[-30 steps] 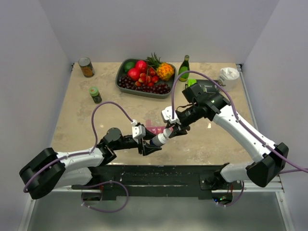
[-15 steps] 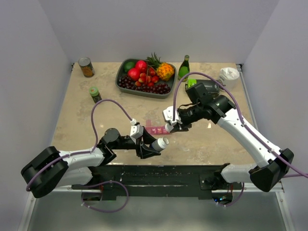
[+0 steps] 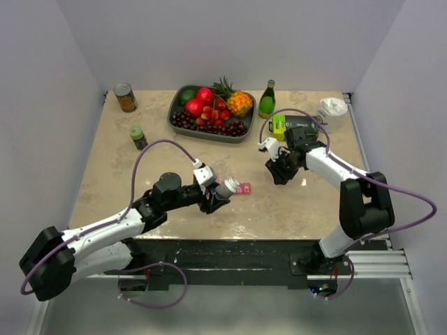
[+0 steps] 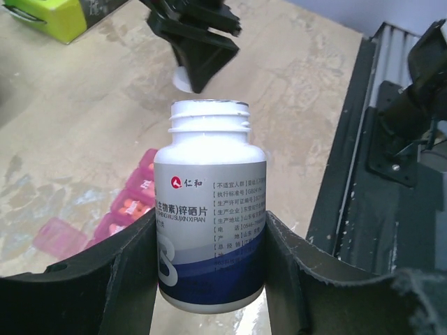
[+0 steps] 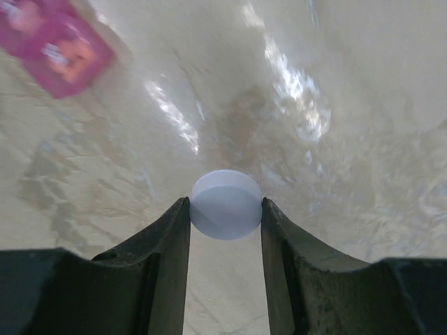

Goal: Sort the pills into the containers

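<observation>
My left gripper point(image 3: 215, 197) point(image 4: 209, 227) is shut on a white pill bottle point(image 3: 225, 187) point(image 4: 209, 174) with a blue label, its mouth uncapped and tilted toward the right. The pink translucent pill organiser point(image 3: 242, 188) point(image 4: 129, 206) lies on the table just beyond the bottle's mouth, partly hidden by it; some compartments show orange pills. My right gripper point(image 3: 275, 172) point(image 5: 225, 209) is shut on the bottle's white round cap point(image 5: 225, 201) and holds it low over the table, right of the organiser point(image 5: 59, 42). The left wrist view also shows that gripper and cap point(image 4: 183, 79).
A tray of fruit point(image 3: 176, 123) sits at the back centre, a green bottle point(image 3: 267, 99) to its right. A tin can point(image 3: 126, 98) and a green-capped jar point(image 3: 138, 137) stand at the back left. A green box point(image 3: 279, 127), a dark device point(image 3: 302, 128) and a white crumpled object point(image 3: 332, 108) are at the back right.
My right gripper pulled the cap off the bottle and carried it right and back. My left gripper moved the open bottle away from me, up to the organiser.
</observation>
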Available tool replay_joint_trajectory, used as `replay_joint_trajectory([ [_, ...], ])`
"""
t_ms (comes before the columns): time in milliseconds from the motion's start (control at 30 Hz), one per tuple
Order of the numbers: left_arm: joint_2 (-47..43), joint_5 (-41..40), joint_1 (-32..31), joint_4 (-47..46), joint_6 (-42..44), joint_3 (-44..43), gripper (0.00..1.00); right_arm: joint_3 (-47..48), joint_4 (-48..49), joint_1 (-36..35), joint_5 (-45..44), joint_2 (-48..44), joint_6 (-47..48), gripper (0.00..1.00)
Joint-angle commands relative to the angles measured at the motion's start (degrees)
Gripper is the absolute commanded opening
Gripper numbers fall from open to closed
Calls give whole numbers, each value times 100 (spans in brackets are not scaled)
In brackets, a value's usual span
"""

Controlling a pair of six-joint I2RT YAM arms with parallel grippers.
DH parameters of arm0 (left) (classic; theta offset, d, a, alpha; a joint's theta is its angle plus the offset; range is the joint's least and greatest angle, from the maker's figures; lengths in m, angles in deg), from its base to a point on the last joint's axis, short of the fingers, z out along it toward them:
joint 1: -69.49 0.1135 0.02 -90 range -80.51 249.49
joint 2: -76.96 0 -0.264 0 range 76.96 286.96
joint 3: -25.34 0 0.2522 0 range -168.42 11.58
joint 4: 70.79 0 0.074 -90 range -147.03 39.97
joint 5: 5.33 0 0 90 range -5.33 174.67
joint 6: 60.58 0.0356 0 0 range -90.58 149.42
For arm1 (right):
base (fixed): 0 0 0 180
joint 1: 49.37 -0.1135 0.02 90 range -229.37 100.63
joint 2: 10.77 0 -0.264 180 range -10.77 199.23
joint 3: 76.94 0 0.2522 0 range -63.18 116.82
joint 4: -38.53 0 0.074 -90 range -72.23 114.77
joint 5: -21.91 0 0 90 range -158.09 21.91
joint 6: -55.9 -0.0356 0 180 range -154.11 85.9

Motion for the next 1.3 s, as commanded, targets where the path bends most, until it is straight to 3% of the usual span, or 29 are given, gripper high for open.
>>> replay_joint_trajectory([
  [0, -191, -475, 18, 968, 640, -443, 0, -403, 713, 86, -769, 159, -693, 34],
  [133, -604, -423, 9, 1187, 1114, -512, 0, -369, 583, 113, -673, 511, -702, 45],
  [267, -675, -457, 36, 2083, 1956, -829, 0, -351, 477, 122, -576, 583, -614, 62],
  [300, -693, -536, 45, 2320, 2063, -855, 0, -342, 433, 122, -541, 556, -588, 71],
  [333, -719, -572, 53, 2566, 2256, -856, 0, -334, 398, 130, -419, 443, -552, 75],
  [433, -868, -563, 71, 2683, 2459, -699, 0, -255, 257, 130, -287, 197, -395, 87],
  [667, -1150, -203, 185, 2226, 2644, -399, 0, 62, -305, 130, 854, -691, 501, 94],
  [833, -1308, 42, 325, 2060, 2392, -346, 0, -184, -157, 122, 2718, -1351, 1004, 99],
  [933, -1712, 797, 773, 1051, 1638, -74, 0, -281, -59, 121, 3106, -1422, 1004, 99],
  [1000, -1765, 1035, 1142, -91, 1100, 23, 0, -290, -51, 122, 3037, -1395, 977, 99],
  [1200, -793, 327, 1985, -2817, -974, -808, 0, -413, 142, 130, 2843, -1456, 784, 99],
  [1267, -440, 106, 2539, -3814, -1879, -1083, 0, -448, 186, 139, 2817, -1509, 749, 99],
])
